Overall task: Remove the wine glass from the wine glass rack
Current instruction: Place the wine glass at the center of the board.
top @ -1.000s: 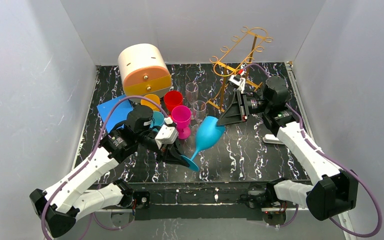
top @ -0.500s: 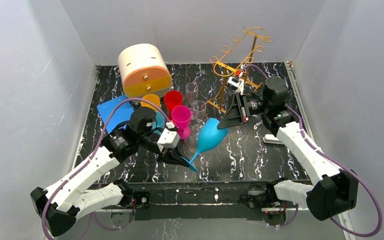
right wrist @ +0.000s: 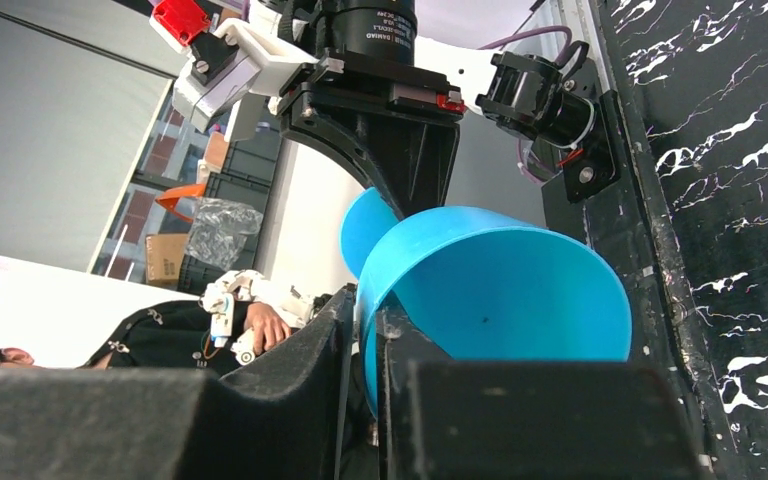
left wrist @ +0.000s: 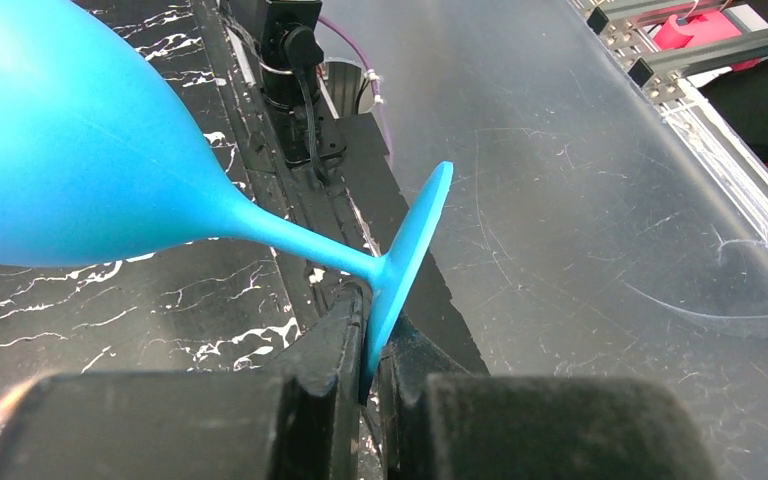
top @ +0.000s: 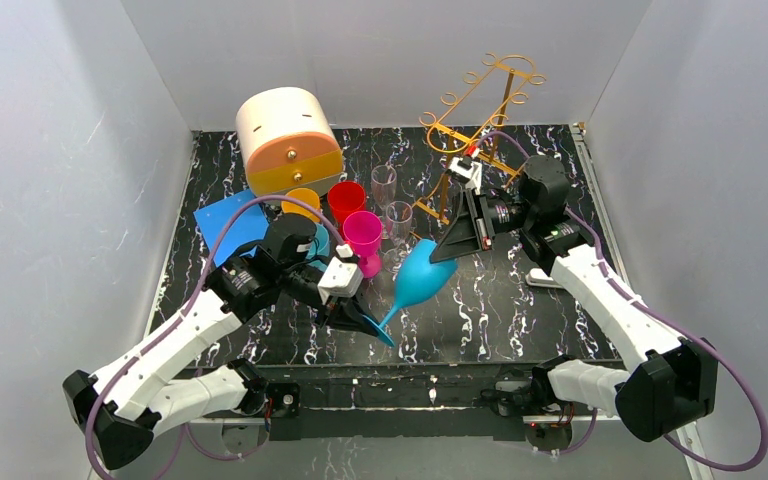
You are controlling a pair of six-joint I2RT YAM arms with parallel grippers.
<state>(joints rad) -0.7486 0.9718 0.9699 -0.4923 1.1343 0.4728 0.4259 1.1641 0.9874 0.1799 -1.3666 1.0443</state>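
Note:
A blue wine glass (top: 421, 276) hangs tilted above the middle of the table, off the wine glass rack (top: 480, 108), which stands golden-orange at the back right. My left gripper (top: 356, 318) is shut on the edge of the glass's round foot (left wrist: 412, 240), gripper (left wrist: 372, 362). My right gripper (top: 439, 251) is shut on the bowl's rim, one finger inside the bowl and one outside; in the right wrist view the open bowl (right wrist: 520, 290) faces the camera beside the gripper (right wrist: 365, 345). The stem (left wrist: 300, 240) runs bare between the two grips.
A cream and orange drum-shaped box (top: 289, 140) stands at the back left. Red (top: 346, 200), pink (top: 363, 238) and orange (top: 303, 202) cups and two clear glasses (top: 391, 198) cluster just left of the held glass. A blue sheet (top: 224, 222) lies at the left.
My right gripper has shifted slightly at the bowl's rim and closed there. The left gripper keeps its hold on the foot and has shifted slightly.

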